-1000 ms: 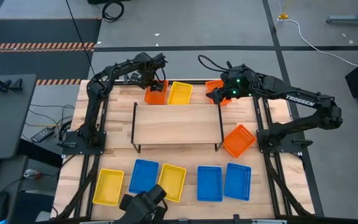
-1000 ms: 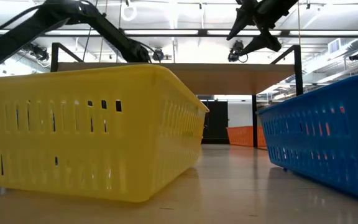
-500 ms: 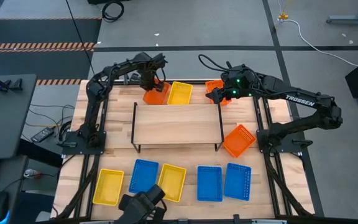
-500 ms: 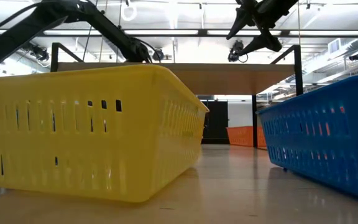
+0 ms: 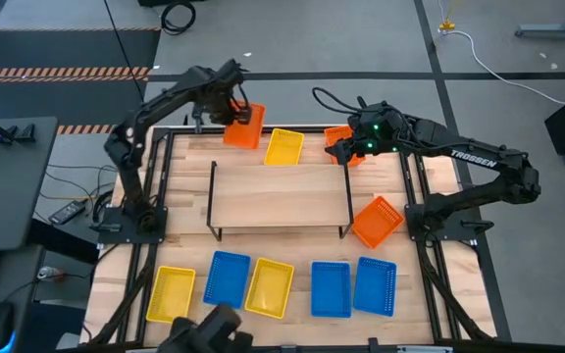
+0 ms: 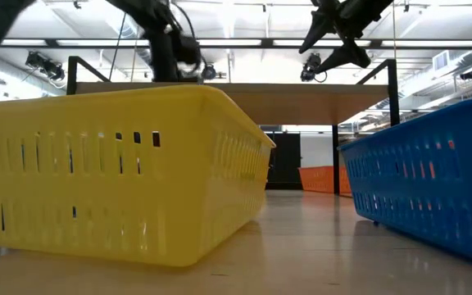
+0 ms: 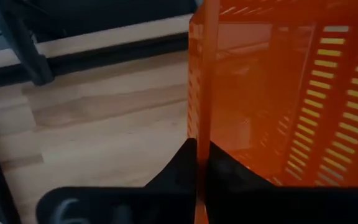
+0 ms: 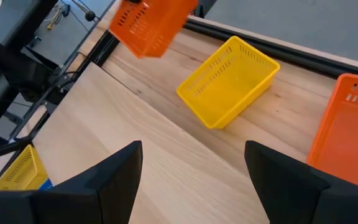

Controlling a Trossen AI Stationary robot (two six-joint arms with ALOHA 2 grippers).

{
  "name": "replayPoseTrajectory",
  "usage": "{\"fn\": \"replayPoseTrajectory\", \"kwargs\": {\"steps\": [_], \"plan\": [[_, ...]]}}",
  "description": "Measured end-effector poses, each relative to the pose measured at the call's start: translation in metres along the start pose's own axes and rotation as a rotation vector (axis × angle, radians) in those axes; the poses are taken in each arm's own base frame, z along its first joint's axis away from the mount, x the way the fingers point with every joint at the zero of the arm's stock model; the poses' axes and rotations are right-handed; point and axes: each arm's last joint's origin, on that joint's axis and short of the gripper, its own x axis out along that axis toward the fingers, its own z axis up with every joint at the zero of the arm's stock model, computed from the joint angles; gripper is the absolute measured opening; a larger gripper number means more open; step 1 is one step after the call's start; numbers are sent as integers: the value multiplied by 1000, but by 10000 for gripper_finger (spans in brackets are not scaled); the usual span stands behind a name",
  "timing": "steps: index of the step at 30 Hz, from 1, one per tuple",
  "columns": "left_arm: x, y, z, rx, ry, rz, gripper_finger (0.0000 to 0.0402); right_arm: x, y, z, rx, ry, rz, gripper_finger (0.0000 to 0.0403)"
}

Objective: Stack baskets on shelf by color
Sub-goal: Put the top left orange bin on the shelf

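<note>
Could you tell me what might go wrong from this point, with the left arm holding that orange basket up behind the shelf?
The left pincer pinches only one thin wall of the orange basket, which hangs tilted in the air; it could swing or slip out. Below and beside it lies a yellow basket, so a drop might knock it. The right pincer is open above the shelf, where the two arms could cross paths.

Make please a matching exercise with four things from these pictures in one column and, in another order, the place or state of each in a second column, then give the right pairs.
Things
1. left gripper
2. right gripper
3. shelf
4. tilted orange basket

Places or states
A. bare, nothing stacked on it
B. on the tabletop, right of the shelf
C. open, over the shelf's far right corner
D. shut on a lifted orange basket

Pairs: 1-D, 2-C, 3-A, 4-B
</note>
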Motion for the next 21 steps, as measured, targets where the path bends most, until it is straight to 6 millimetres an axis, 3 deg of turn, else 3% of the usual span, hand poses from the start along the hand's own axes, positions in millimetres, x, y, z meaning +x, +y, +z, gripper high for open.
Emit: {"fn": "replayPoseTrajectory", "kwargs": {"steps": [4, 10, 15, 21], "plan": [[-39, -1, -18, -27, -37, -75, 9, 0, 1, -1, -8, 20, 27, 288], [-86, -10, -63, -22, -18, -139, 9, 0, 3, -2, -9, 64, 89, 288], [-105, -26, -102, -26, 15, -147, 9, -2, 3, -2, -10, 79, 117, 288], [-112, -40, -140, -73, 46, -47, 9, -7, 5, -3, -12, 94, 165, 288]]}}
